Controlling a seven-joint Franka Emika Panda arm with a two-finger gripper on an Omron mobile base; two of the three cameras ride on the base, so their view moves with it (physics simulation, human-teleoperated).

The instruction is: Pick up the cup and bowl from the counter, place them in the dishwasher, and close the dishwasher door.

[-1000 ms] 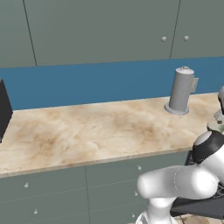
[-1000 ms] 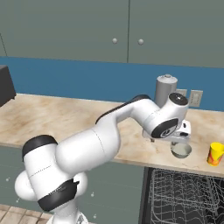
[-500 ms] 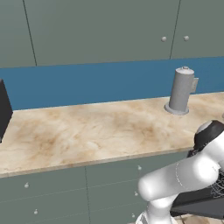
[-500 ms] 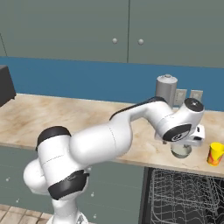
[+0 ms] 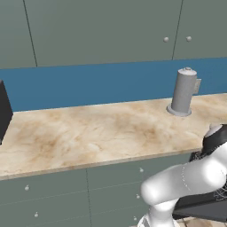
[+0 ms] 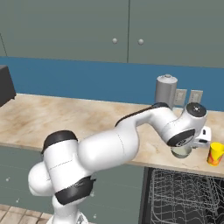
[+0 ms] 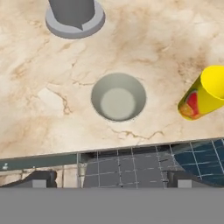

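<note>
taking the bowl (image 7: 118, 96) as the landmark: in the hand view, up and to its left stands the grey canister (image 7: 75, 15) on its round base, well apart from the bowl. the bowl itself sits upright on the counter (image 7: 39, 78), near the front edge. just below that edge the dishwasher (image 7: 144, 164) shows its dark inside and wire rack. to the bowl's right stands the yellow cup (image 7: 205, 92), near but not touching it. the gripper (image 7: 111, 178) hovers above the bowl with its two finger tips spread wide, nothing between them. in the right base view the hand hangs over the bowl (image 6: 181, 152), the cup (image 6: 215, 153) to its right and the open rack (image 6: 188, 197) under the counter.
</note>
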